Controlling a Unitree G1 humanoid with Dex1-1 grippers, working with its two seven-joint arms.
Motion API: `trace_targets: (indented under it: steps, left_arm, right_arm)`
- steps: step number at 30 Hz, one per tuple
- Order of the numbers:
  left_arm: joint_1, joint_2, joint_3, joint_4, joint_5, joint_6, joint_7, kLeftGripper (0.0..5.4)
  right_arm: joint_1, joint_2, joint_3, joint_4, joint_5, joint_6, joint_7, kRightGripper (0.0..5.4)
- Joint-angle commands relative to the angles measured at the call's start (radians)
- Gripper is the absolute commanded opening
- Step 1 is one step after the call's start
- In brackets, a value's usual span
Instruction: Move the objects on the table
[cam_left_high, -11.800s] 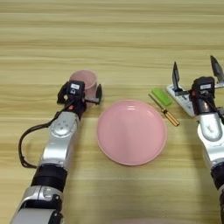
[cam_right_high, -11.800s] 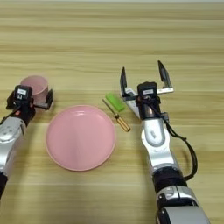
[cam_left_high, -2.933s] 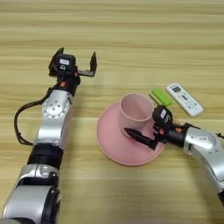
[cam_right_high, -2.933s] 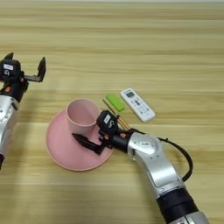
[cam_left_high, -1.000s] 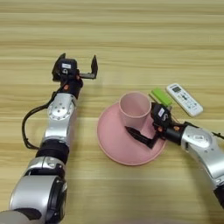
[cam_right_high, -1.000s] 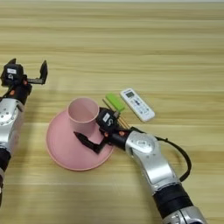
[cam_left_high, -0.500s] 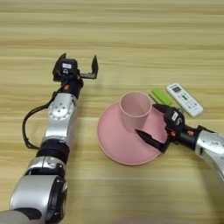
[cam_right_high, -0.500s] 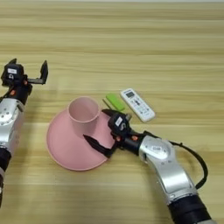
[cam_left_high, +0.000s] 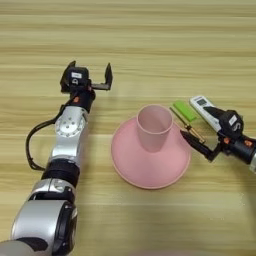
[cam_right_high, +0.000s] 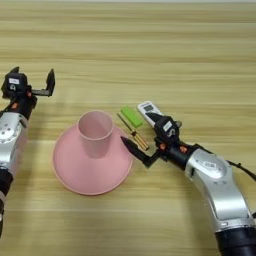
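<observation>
Left claw (cam_left_high: 89, 77) sat released, idle, upper left of frame. Cup (cam_left_high: 154, 127) stood upright on the plate (cam_left_high: 131, 167) at centre. Right claw (cam_right_high: 141, 135) was spread at the plate's right rim, gripping nothing — one finger over the remote (cam_right_high: 149, 110). Judgement: clear the screwdriver (cam_right_high: 132, 132) before reaching for the green block (cam_right_high: 131, 117). Count — one cup, plate, block, screwdriver, remote, all on the table (cam_left_high: 150, 40).
</observation>
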Motion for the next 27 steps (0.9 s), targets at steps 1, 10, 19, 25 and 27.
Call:
trace_targets:
  steps: [1,10,19,25,27]
  left_arm:
    - [-0.015,0.0,0.004,0.006,-0.003,-0.005,-0.005,5.4]
    - [-0.017,-0.001,0.005,0.011,-0.003,-0.005,-0.007,5.4]
    - [-0.021,-0.004,0.005,0.016,-0.003,-0.007,-0.006,5.4]
    - [-0.024,-0.005,0.006,0.02,-0.003,-0.007,-0.006,5.4]
    - [-0.025,-0.004,0.007,0.021,-0.004,-0.007,-0.006,5.4]
  right_arm:
    - [-0.062,0.037,-0.013,0.057,-0.01,0.048,-0.07,5.36]
    - [-0.19,0.101,-0.022,0.16,-0.048,0.16,-0.229,5.36]
    - [-0.282,0.101,-0.007,0.254,-0.137,0.197,-0.331,5.36]
    - [-0.315,0.073,-0.026,0.326,-0.151,0.228,-0.33,5.36]
    - [-0.307,0.055,-0.038,0.325,-0.139,0.224,-0.309,5.36]
